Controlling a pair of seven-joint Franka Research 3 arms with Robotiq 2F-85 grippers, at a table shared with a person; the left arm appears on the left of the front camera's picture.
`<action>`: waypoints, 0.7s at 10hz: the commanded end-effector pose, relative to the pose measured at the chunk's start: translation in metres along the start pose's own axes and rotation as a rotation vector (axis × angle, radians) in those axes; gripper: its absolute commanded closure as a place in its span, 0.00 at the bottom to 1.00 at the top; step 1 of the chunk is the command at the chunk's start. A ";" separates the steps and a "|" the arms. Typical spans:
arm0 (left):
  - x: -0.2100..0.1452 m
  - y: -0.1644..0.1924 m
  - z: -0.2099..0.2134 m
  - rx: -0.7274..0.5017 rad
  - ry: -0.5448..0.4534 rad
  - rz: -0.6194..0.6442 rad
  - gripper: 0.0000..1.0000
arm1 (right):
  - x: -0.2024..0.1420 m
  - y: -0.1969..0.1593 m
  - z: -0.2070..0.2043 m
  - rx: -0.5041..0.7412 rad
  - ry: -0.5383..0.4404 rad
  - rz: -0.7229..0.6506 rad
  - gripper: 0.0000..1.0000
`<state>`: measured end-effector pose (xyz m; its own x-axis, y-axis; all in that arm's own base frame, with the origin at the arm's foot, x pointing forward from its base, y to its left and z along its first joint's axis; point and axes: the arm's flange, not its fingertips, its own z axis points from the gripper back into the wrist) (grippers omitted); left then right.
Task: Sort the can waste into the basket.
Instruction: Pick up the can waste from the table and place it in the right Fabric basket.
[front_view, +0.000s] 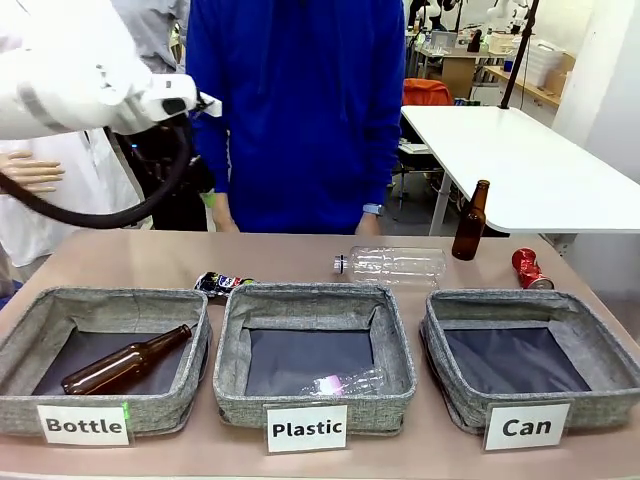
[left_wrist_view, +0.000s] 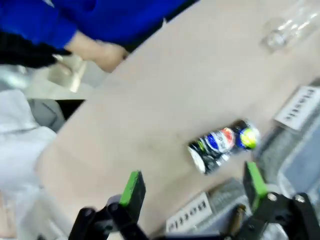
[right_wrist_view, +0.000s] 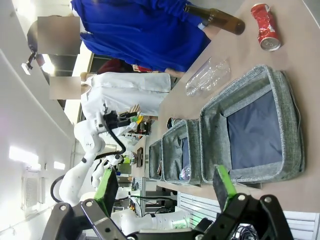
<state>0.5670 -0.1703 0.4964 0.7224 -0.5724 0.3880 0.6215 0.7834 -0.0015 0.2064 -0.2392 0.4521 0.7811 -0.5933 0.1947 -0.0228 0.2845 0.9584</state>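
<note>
Left end effector (left_wrist_view: 193, 184) hangs spread wide over the crushed black metal can (left_wrist_view: 223, 145); right end effector (right_wrist_view: 165, 185) gapes wide too.

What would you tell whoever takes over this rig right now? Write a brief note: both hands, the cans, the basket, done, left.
Left hand open, above the black can, not touching it.
Right hand open, holding nothing.
Black can on the table behind the Bottle basket and Plastic basket; red can behind the Can basket.
Done: no can sorted. Left: both cans into the Can basket.
</note>
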 end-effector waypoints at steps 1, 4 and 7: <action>0.011 0.002 -0.011 0.029 0.010 -0.071 0.00 | 0.001 0.001 0.000 0.023 -0.013 0.026 0.00; 0.012 0.002 -0.014 0.014 0.014 -0.034 0.00 | 0.001 0.001 0.000 0.023 -0.013 0.026 0.00; 0.016 0.000 -0.017 0.018 0.026 -0.032 0.00 | 0.001 0.001 0.000 0.023 -0.013 0.026 0.00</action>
<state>0.5840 -0.1834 0.4872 0.7101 -0.6025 0.3644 0.6386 0.7690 0.0269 0.2064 -0.2392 0.4521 0.7810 -0.5932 0.1950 -0.0231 0.2847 0.9583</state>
